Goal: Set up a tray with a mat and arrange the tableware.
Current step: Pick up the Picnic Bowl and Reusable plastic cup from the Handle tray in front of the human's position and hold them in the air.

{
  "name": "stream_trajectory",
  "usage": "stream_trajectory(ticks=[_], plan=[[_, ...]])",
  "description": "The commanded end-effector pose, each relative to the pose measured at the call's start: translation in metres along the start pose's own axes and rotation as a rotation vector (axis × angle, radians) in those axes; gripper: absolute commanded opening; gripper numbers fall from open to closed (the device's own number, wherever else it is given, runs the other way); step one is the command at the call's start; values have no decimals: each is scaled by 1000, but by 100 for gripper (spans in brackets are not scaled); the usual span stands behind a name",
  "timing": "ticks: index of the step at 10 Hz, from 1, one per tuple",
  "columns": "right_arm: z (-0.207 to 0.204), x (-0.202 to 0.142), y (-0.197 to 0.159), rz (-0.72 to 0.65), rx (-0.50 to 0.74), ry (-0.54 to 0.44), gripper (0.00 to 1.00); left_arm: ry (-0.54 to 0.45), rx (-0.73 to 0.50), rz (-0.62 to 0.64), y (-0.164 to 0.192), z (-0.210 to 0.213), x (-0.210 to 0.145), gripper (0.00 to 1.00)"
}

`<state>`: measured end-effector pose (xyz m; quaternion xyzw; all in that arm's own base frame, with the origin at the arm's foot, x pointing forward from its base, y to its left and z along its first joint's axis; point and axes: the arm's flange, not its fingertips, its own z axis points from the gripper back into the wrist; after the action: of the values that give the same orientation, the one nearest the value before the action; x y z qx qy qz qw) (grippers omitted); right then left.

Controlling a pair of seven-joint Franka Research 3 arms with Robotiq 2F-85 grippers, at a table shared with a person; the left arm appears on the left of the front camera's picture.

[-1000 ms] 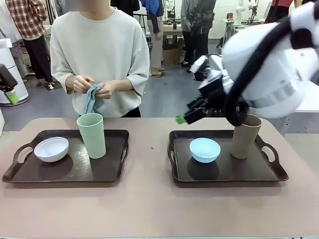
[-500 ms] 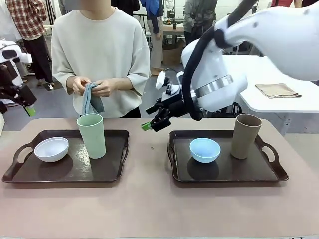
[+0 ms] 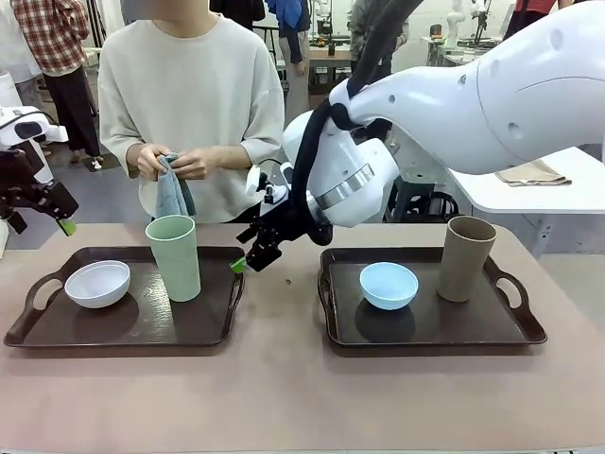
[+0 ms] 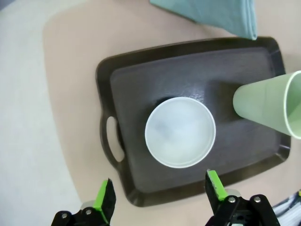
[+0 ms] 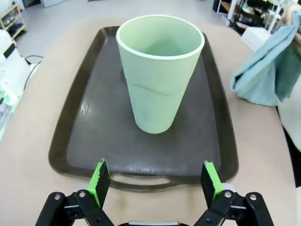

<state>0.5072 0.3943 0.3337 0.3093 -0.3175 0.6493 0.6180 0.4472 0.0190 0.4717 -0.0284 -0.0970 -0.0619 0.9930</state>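
Checker: How much of the setting-up can be counted as done?

Observer: Two dark brown plastic trays with handles are laid out on the beige table (image 3: pixel 284 397): the left-hand tray (image 3: pixel 142 320) at the lower left of the front view and the right-hand tray (image 3: pixel 444 326) at the lower right. A small round white bowl (image 3: pixel 97 283) and a tall pale green cup (image 3: pixel 174 257) are stood on the first. A small round light blue bowl (image 3: pixel 388 284) and a tall tan-brown cup (image 3: pixel 465 258) are stood on the second. No mat is seen under any of them, so that step is judged not yet done.

Checker: Where is the mat to be found?

Observer: A folded blue-grey cloth (image 3: pixel 172 194), taken to be the mat, is held in the person's hands (image 3: pixel 200 166) at the upper left of centre, above the green cup and off the table.

Checker: And the pincers?

Observer: The right gripper (image 3: pixel 244 261) is placed at the middle of the frame, just beside the left-hand tray's right handle. Its jaws are spread wide and nothing is gripped; in its wrist view the green cup is framed beyond them. The left gripper (image 3: pixel 59 219) is hung at the far left edge, with the white bowl below it in its wrist view, and it is likewise spread wide and empty. The tableware will probably have to be lifted before a mat can be laid.
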Motion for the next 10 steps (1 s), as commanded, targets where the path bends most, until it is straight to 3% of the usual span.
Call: stream_trajectory(ticks=[1,2,3,7,10], plan=[[4,7,-6,-58,-45,10,100,4,-53,-5,3,-6,-2,100],[0,0,0,0,0,0,100,65,-68,56,4,0,-3,100],[0,0,0,0,0,0,100,3,-14,4,1,-3,0,100],[0,5,-1,-22,-11,-9,100,19,-30,16,1,-3,-1,100],[-35,17,1,-32,52,-93,100,-7,-44,24,4,-9,-4,100]])
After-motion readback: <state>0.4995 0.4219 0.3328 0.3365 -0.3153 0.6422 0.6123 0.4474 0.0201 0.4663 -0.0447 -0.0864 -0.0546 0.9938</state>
